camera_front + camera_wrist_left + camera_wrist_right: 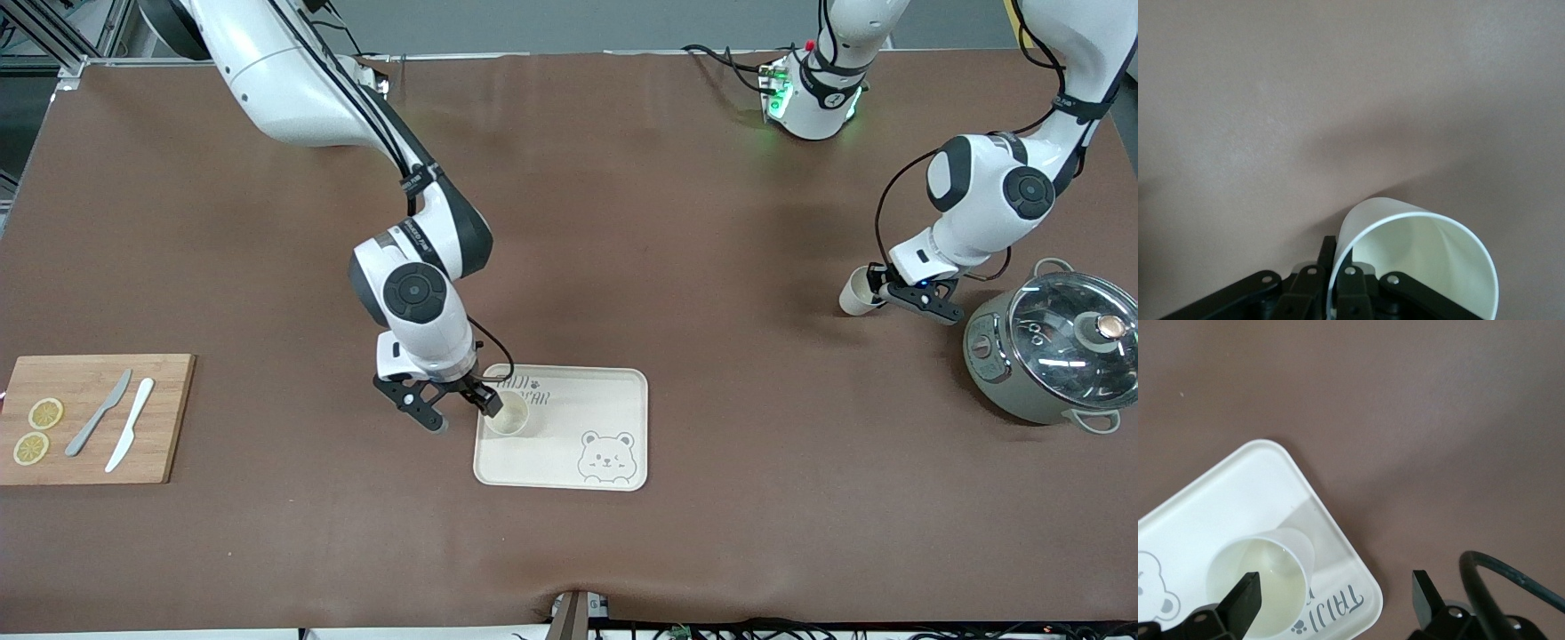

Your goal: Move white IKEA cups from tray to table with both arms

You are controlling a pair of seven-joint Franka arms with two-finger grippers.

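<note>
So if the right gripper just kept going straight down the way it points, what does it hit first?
Most likely the cup on the bear tray: the right gripper is open, one finger above the white cup standing there, the other outside the tray's edge, over the table.

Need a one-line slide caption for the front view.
Right gripper open beside a cup standing on the bear tray; left gripper holds the second cup above the table.

A wooden cutting board [93, 418] sits at the lower left of the frame, carrying two lemon slices [37, 430], a grey knife [99, 412] and a white knife [130, 424]. At the right edge stands a glass-lidded pot [1049, 351] on the brown desk [622, 196].
</note>
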